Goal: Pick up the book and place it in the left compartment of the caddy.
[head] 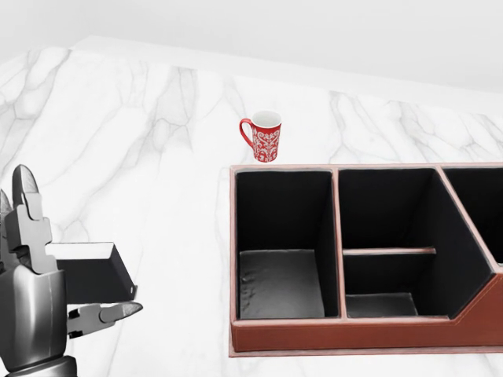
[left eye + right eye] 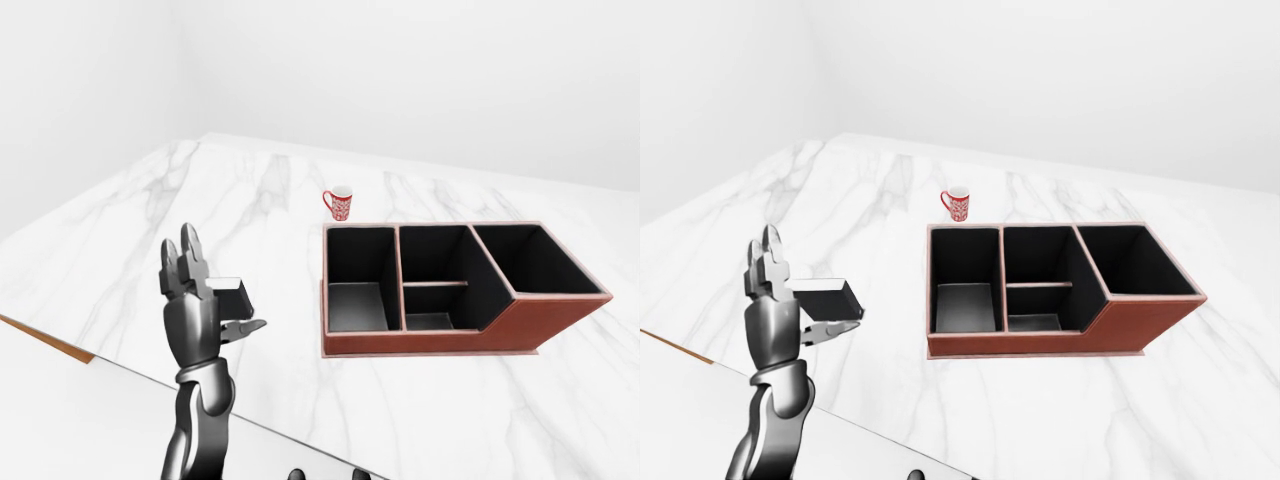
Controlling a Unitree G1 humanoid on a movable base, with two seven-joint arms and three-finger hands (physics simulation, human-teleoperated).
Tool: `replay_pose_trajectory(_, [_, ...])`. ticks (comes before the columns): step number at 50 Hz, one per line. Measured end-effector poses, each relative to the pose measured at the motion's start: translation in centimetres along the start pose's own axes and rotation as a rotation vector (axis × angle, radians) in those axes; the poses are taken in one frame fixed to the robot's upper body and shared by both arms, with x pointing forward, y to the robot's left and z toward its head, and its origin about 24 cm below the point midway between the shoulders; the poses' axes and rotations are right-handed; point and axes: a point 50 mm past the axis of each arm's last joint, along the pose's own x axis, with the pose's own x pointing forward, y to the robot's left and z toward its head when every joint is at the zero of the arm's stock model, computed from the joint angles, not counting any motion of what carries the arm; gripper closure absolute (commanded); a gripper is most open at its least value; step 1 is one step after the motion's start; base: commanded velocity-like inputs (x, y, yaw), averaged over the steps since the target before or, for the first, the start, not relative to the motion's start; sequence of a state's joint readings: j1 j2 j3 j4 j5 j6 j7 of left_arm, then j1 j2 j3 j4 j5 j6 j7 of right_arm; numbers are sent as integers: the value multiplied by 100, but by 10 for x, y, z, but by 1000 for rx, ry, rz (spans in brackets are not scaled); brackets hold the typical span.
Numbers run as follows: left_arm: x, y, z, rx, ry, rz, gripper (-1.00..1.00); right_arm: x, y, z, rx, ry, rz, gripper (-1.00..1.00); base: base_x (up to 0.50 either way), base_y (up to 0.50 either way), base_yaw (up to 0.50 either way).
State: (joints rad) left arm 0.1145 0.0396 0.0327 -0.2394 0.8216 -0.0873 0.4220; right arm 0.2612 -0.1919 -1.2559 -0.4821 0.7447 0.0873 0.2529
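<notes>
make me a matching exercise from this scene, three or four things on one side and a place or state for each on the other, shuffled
Things:
1. book
2. mug
3. left compartment of the caddy
4. right hand

Places or states:
a. empty, dark inside
b. standing on the marble just above the caddy's top edge in the head view
c. on the counter by the left hand, off to the left of the caddy
d. not visible in any view

Pairs: 1-c, 2-b, 3-a, 4-d

Caddy (image 1: 346, 336) on marble counter (image 1: 141, 133), right side. Mug (image 1: 263, 136) just beyond caddy's far-left corner. Book (image 1: 90, 272) well left, by left hand (image 1: 35, 302).
</notes>
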Motion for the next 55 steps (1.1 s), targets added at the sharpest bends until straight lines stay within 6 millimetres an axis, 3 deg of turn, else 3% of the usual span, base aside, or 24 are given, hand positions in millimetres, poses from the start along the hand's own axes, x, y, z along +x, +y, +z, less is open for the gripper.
replay_pose_trajectory(8, [-1,5,7,157,-100,87,-100,0,0,0,3,0,0,-100,0,0,0])
replay_pose_trajectory(25, [-6,11,27,423,-300,95,-100,0,0,2,2,-6,2,-100,0,0,0])
replay_pose_trajectory(55, [-6,7,27,530,-357,77,-100,0,1,3,-16,-8,7,-100,0,0,0])
